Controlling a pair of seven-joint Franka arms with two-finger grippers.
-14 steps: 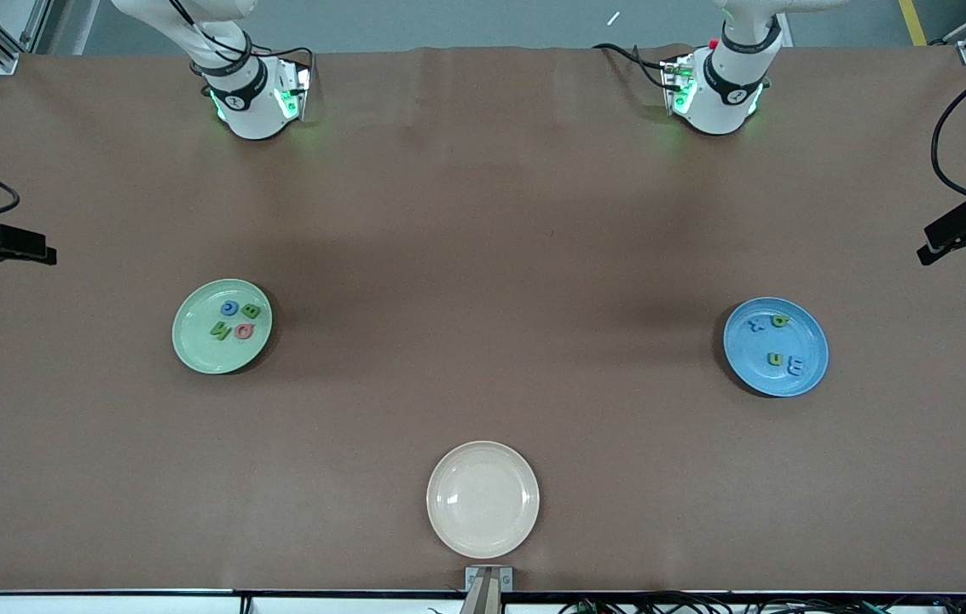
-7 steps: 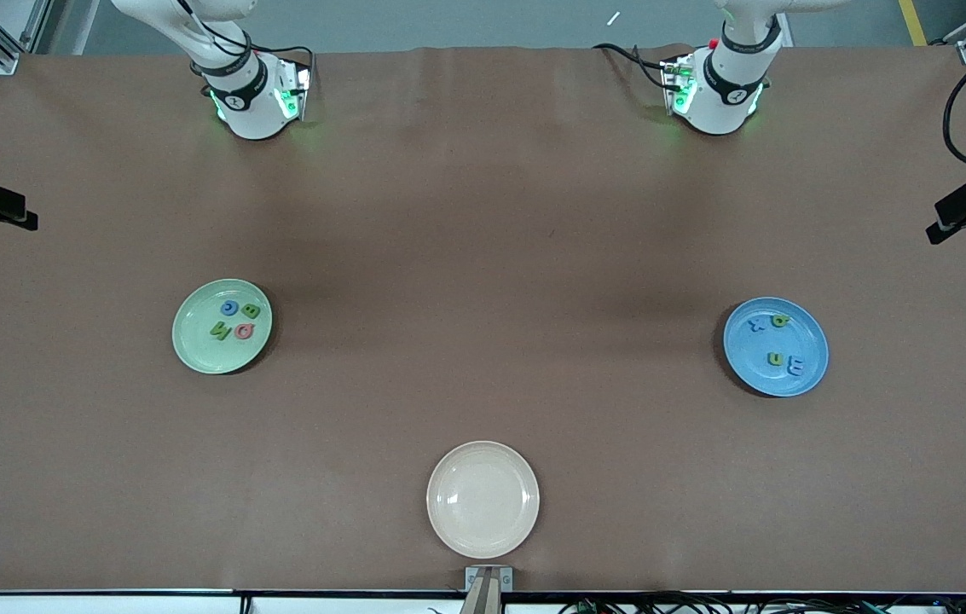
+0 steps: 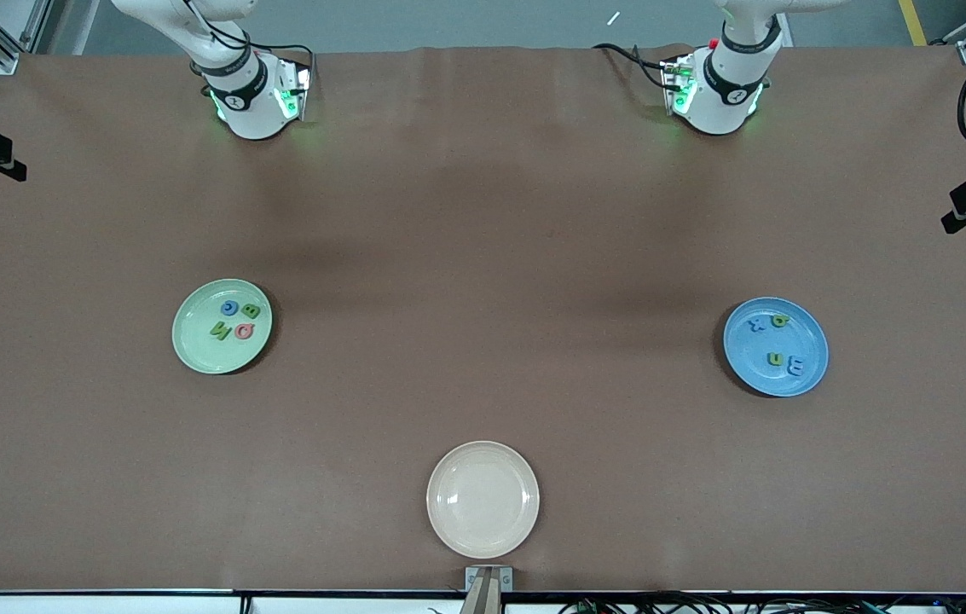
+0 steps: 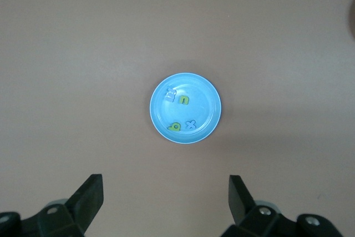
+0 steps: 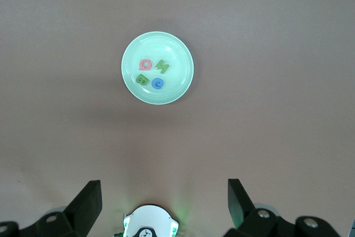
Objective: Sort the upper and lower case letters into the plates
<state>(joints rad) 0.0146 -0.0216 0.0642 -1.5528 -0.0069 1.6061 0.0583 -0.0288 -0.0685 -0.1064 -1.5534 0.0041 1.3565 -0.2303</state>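
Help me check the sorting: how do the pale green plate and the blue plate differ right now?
The pale green plate sits toward the right arm's end; the blue plate toward the left arm's. The green one holds a red letter, the blue one none. Both hold four letters and look equal in size.

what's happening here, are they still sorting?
Nothing is being handled. Both arms wait high up: the left gripper hangs open over the blue plate, the right gripper open over the pale green plate. Each plate holds four letters. The cream plate holds nothing.
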